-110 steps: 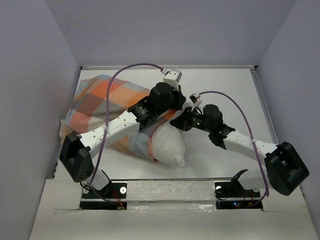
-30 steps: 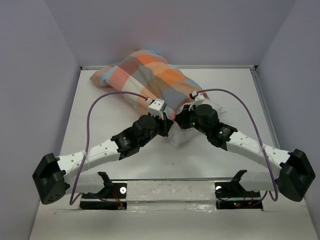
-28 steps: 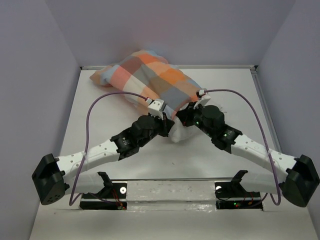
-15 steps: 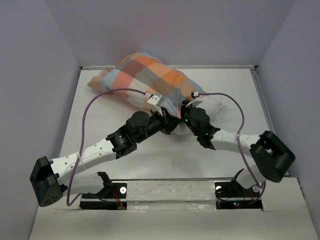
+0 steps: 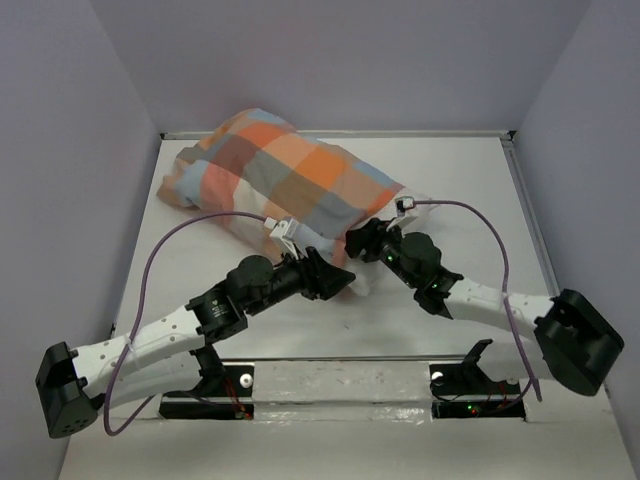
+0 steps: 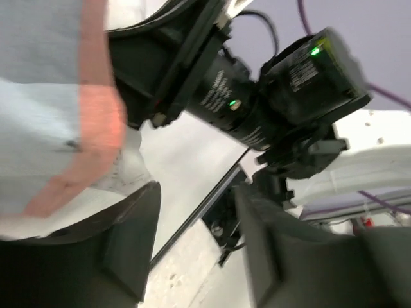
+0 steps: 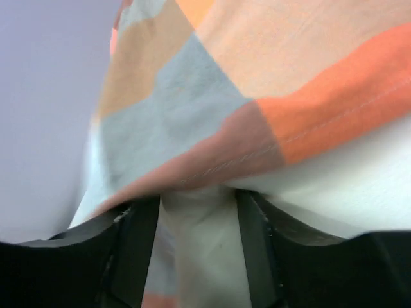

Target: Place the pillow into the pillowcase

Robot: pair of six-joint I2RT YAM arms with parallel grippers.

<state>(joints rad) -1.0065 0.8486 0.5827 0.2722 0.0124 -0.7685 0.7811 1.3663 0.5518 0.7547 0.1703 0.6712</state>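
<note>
top view: the pillowcase lies slantwise in the upper left of the table, with the pillow showing white at its lower right end. both grippers meet there – left gripper, right gripper.

left wrist view: its jaws stand wide apart, holding nothing (checked cloth lies beyond the left finger).

right wrist view: jaws apart too – a white fold of pillow sits between them, under the case's hem.
</note>
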